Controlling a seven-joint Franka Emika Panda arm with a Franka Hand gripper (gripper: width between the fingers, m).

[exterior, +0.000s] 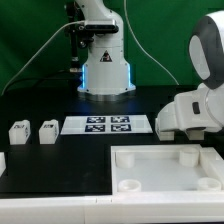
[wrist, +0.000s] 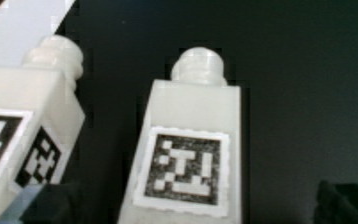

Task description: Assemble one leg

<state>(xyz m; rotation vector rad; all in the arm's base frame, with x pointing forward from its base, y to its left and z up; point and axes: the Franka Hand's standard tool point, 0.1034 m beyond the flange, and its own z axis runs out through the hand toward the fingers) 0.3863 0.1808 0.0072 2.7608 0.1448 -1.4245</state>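
Wrist view: leg [wrist: 194, 140] lies flat on black table [wrist: 291, 60], marker tag up, rounded peg at far end. Gripper [wrist: 194, 198] straddles its tagged end. Jaws spread wide, holding nothing; height above part can't be told. Neighbour leg [wrist: 25, 125] lies just beside, parallel. Ext. view: leg pair [exterior: 18, 131] at mid-left; not the same pair. Handling (est.): rigid, light, smooth plastic, may slip or twist. Grip across long flat sides at mid-body, clear of peg and neighbour.
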